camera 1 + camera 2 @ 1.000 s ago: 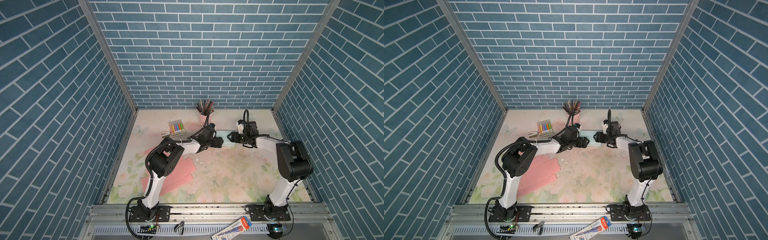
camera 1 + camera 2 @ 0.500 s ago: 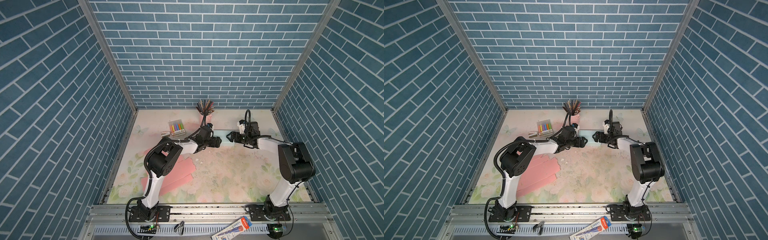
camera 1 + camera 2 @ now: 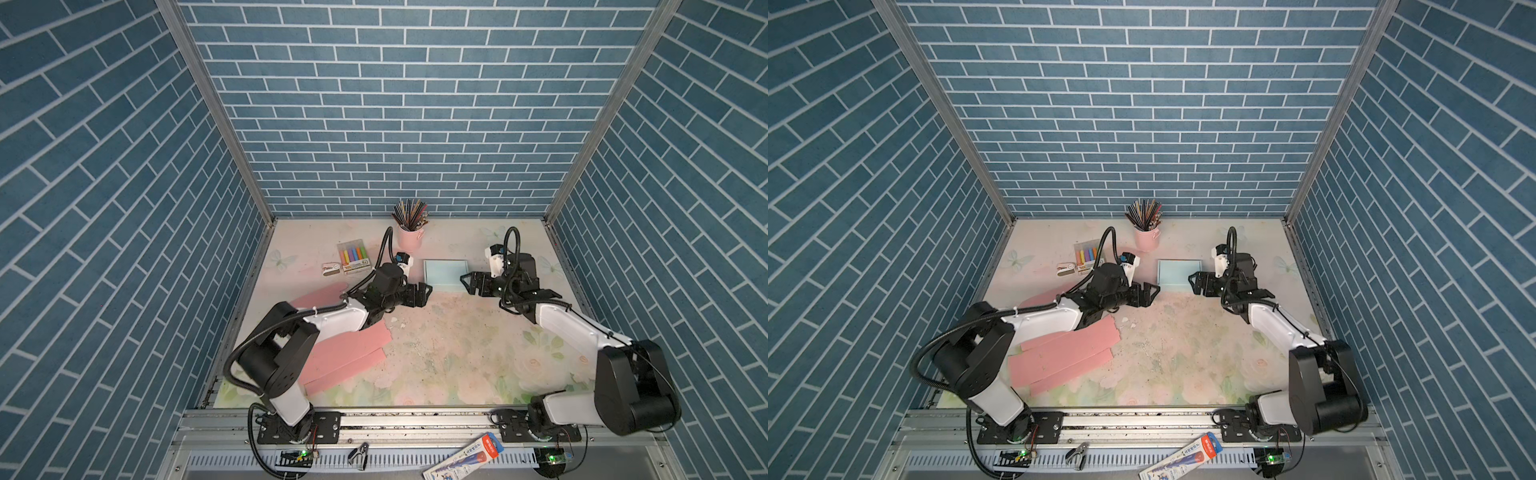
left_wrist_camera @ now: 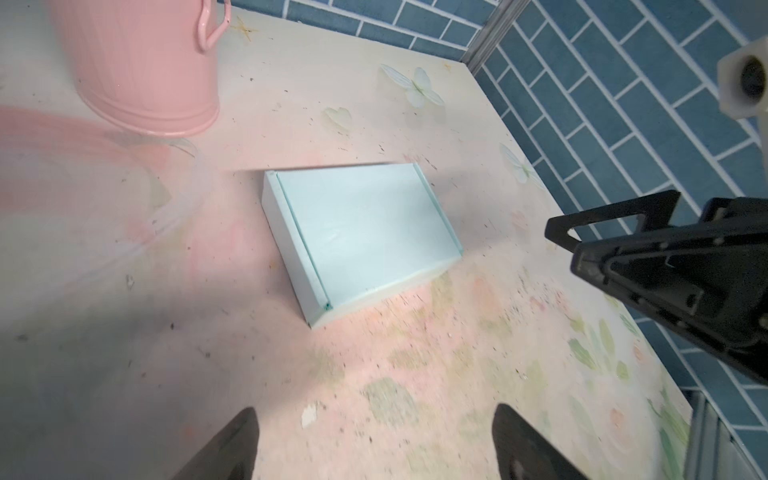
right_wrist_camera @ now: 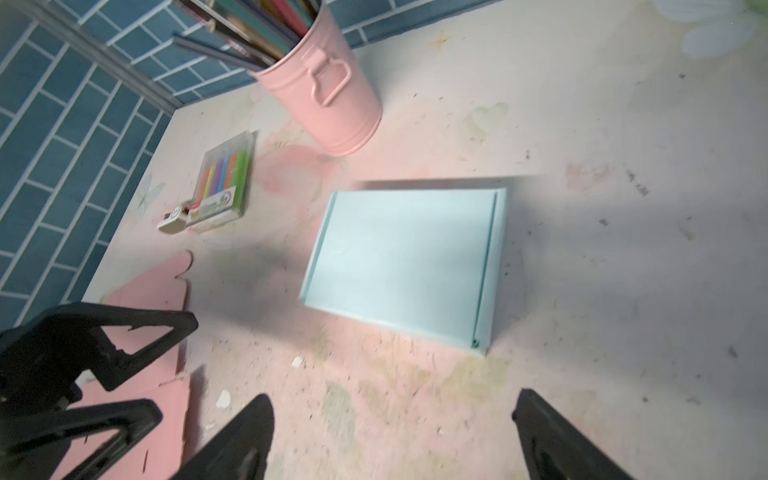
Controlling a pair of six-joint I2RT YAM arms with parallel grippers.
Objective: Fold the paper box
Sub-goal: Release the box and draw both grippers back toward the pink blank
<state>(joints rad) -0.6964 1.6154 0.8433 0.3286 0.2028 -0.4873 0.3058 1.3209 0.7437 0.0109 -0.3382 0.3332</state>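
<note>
Both the left gripper (image 3: 424, 295) and right gripper (image 3: 465, 284) gape wide, empty, flanking the paper box (image 3: 445, 274) without touching.

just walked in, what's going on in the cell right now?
Two arms are working on folding a paper box. The blue box lies on the table near the back, and it looks folded shut. The left end effector and the right end effector sit on either side of its front edge. Both are open and neither touches it. Flat pink sheets lie under the left arm, untouched.
</note>
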